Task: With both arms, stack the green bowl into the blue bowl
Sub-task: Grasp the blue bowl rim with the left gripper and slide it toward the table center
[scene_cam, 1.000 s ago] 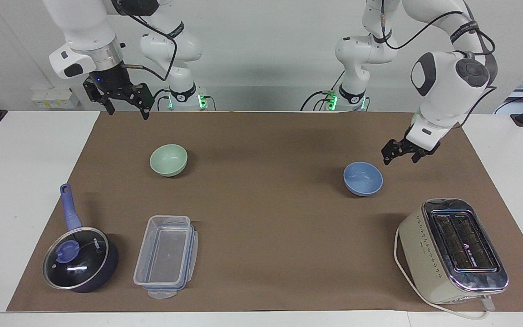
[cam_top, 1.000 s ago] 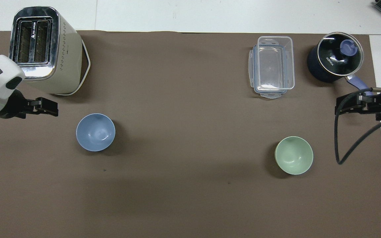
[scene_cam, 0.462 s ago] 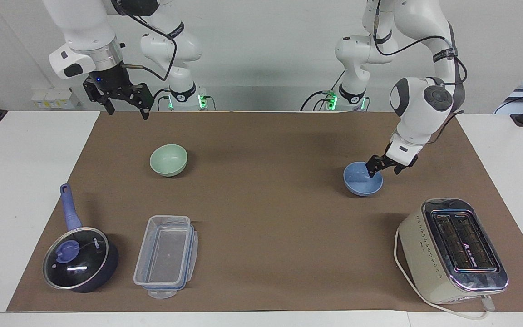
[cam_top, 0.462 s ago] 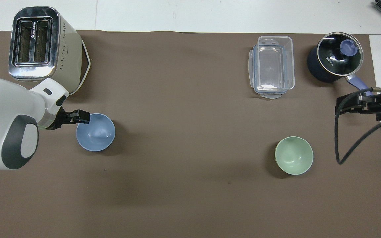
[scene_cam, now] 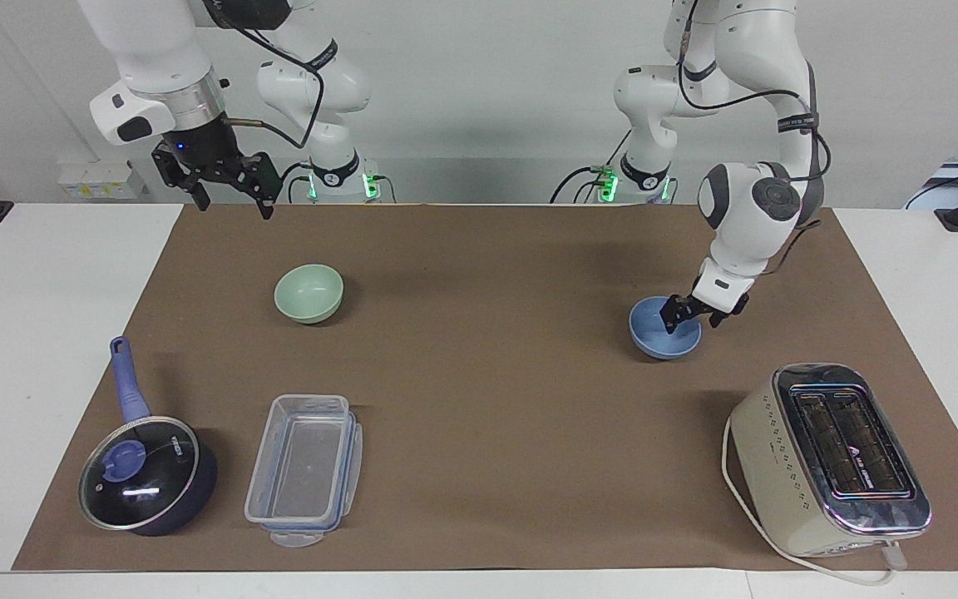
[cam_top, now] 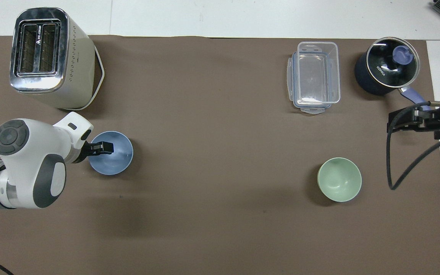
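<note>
at the blue bowl, nearer the robots than the toaster: left hand down at the rim, fingers wide apart astride the wall, gripping nothing. closing off-centre could tip or skid the bowl across the worktop; so shallow a bite could let it slip on lifting. well apart from the blue bowl, toward the right arm's end: green bowl untouched, right hand waiting spread wide in the air above the worktop's edge. a second ago the left hand hung beside the blue bowl; now lowered onto its rim. right arm unchanged.
</note>
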Robot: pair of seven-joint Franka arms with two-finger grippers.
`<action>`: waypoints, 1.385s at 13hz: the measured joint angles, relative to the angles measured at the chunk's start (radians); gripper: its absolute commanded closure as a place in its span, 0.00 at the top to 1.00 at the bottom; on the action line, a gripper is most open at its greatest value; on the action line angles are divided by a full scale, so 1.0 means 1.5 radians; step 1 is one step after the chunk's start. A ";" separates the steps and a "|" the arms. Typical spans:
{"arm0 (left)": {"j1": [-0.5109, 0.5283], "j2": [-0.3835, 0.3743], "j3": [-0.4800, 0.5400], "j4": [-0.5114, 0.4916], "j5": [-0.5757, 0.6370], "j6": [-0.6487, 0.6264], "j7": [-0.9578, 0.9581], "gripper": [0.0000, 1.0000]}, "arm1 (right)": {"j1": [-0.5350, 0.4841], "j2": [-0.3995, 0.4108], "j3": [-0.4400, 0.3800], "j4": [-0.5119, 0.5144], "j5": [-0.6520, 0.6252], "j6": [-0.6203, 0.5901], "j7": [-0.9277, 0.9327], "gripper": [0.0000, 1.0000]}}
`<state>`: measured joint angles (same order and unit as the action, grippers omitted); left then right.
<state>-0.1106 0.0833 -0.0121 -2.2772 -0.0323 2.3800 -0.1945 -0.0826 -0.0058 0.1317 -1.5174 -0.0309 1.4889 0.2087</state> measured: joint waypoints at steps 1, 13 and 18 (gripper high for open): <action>0.000 0.002 0.000 0.000 0.000 0.001 0.000 0.00 | 0.000 0.000 0.000 0.000 0.000 0.000 0.000 1.00; 0.000 -0.038 0.003 0.091 -0.001 -0.123 0.000 0.00 | -0.002 0.000 0.000 0.000 0.000 0.000 0.000 1.00; -0.037 -0.052 -0.008 0.104 -0.006 -0.143 -0.005 0.00 | -0.008 0.000 -0.001 0.000 0.000 0.000 0.000 1.00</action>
<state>-0.1666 0.0050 -0.0239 -2.1211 -0.0415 2.1652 -0.2013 -0.0947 -0.0059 0.1303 -1.5179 -0.0309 1.4889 0.2087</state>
